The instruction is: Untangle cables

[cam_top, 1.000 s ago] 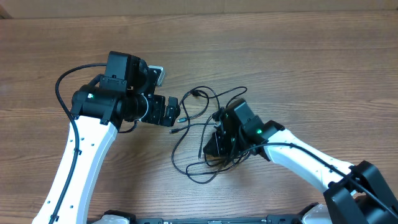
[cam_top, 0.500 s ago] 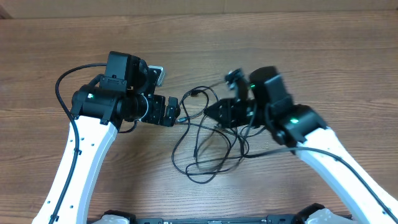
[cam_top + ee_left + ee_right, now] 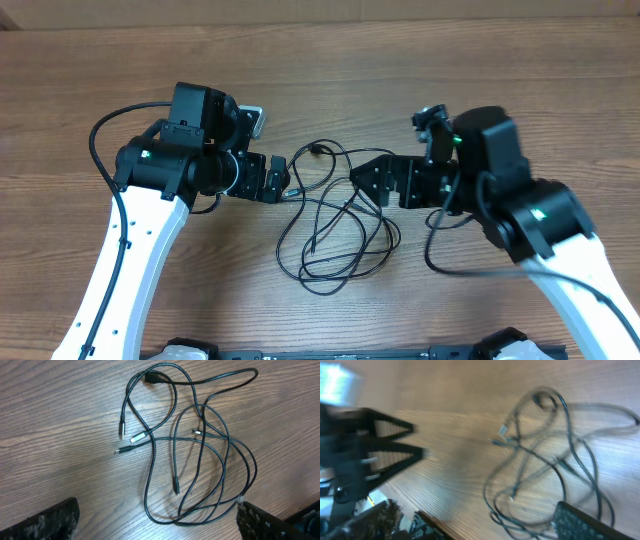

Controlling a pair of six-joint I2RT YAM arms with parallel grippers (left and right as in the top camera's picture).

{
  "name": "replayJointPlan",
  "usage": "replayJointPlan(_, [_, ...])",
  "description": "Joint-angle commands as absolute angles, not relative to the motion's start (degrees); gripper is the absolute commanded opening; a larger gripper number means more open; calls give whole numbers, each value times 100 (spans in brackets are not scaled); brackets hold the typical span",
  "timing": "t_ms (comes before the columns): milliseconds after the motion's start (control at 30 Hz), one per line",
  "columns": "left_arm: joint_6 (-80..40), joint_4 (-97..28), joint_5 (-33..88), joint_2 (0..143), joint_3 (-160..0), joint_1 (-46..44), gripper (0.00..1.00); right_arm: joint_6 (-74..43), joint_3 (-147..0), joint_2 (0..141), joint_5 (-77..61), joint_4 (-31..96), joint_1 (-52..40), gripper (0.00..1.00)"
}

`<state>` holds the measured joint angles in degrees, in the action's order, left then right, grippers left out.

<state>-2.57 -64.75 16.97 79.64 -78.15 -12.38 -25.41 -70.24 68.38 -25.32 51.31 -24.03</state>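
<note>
Brown wood-grain tabletop (image 3: 320,80): black left gripper (image 3: 280,180) and, seemingly through blur, right gripper (image 3: 368,182) gape empty; pinch one plug end (image 3: 138,437) of the thin black cables (image 3: 340,222) and draw it clear.

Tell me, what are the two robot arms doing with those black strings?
They are meant to untangle the cables, which lie in a loose tangled heap on the wooden table between the arms. Neither arm holds anything: the left gripper and the right gripper are both open, one on each side of the heap.

right wrist view: blurred, cables (image 3: 517,445) smeared | left wrist view: left tool fingers (image 3: 42,520) cut by bottom edge
</note>
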Motion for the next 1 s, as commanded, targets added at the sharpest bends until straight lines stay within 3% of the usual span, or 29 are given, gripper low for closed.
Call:
replayJointPlan(0, [-128,-6451,1743,7937,-7859,-1238,100,-2532,-6838,7369,-2285,5199,-2403,100])
replayJointPlan(433, [-128,-6451,1743,7937,-7859,-1238,100,-2871,-6486,9417,-3402,4296,-2622,96])
replayJointPlan(767, [-128,-6449,1743,7937,-7859,-1238,100,-3765,-6420,10204,-3004,3763,-3732,88])
replayJointPlan(967, [-128,-6451,1743,7937,-7859,-1238,100,-4226,-6410,10355,-2904,3507,-4064,68])
